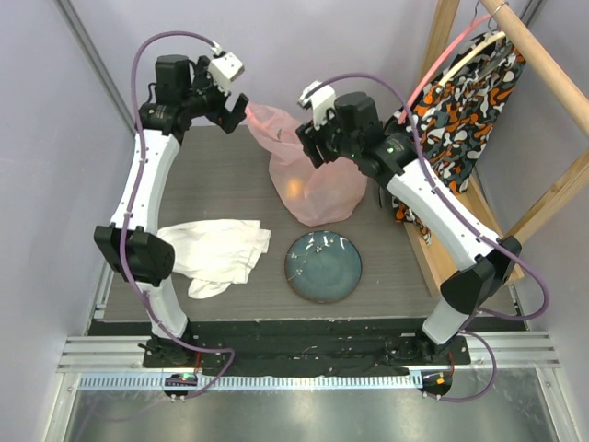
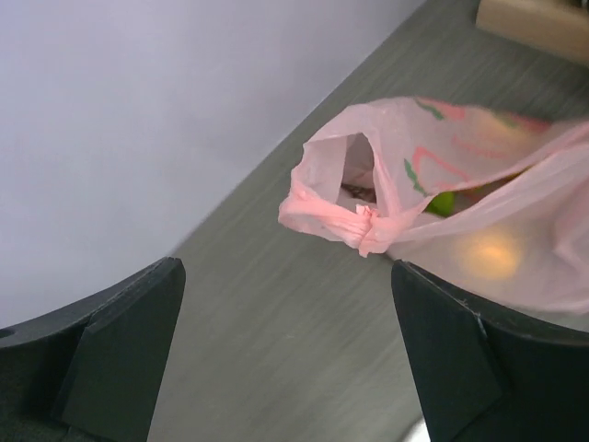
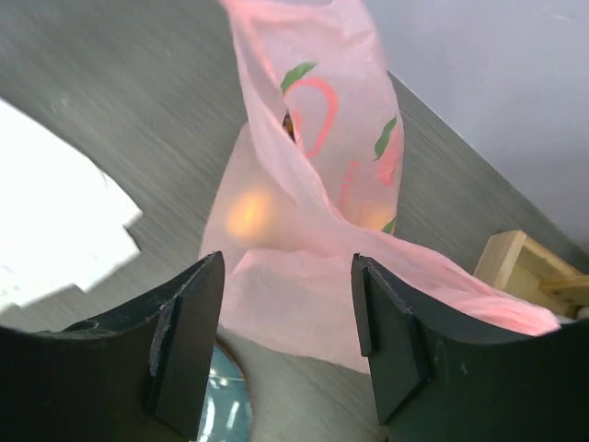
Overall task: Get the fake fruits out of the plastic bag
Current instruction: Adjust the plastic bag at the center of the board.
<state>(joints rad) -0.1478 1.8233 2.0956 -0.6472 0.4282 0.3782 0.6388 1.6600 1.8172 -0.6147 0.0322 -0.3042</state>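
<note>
Both pairs of jaws stand open and neither has hold of anything. On the left wrist camera the two dark fingers (image 2: 120,359) are far apart at the bottom corners, and only the grey tabletop (image 2: 267,341) shows in the gap between them. On the right wrist camera the fingers (image 3: 184,350) are also spread, somewhat less wide, and the pink film of the plastic bag (image 3: 304,276) fills the space ahead of them. I cannot tell if it touches the pads.

From above, the plastic bag (image 1: 317,180) sits at the far middle of the tabletop (image 1: 221,175), between the two arms. Its body bulges toward the near side, and one twisted corner reaches out to the left, close to the left jaws. The right jaws hang just over the upper right part of the bag.

The left wrist camera shows this corner as a knotted handle loop (image 2: 354,221), just beyond the open fingers. The fake fruits are inside the bag and only partly visible: a yellow-orange glow (image 1: 294,189) low in the bag and a green piece (image 2: 444,203) near the mouth. The rest of them I cannot make out.

A blue-grey plate (image 1: 322,267) lies near the bag on the near side, apart from it. A crumpled white cloth (image 1: 221,253) lies left of the plate. An orange-black patterned fabric (image 1: 460,101) hangs on a wooden frame (image 1: 552,64) at the right edge.
</note>
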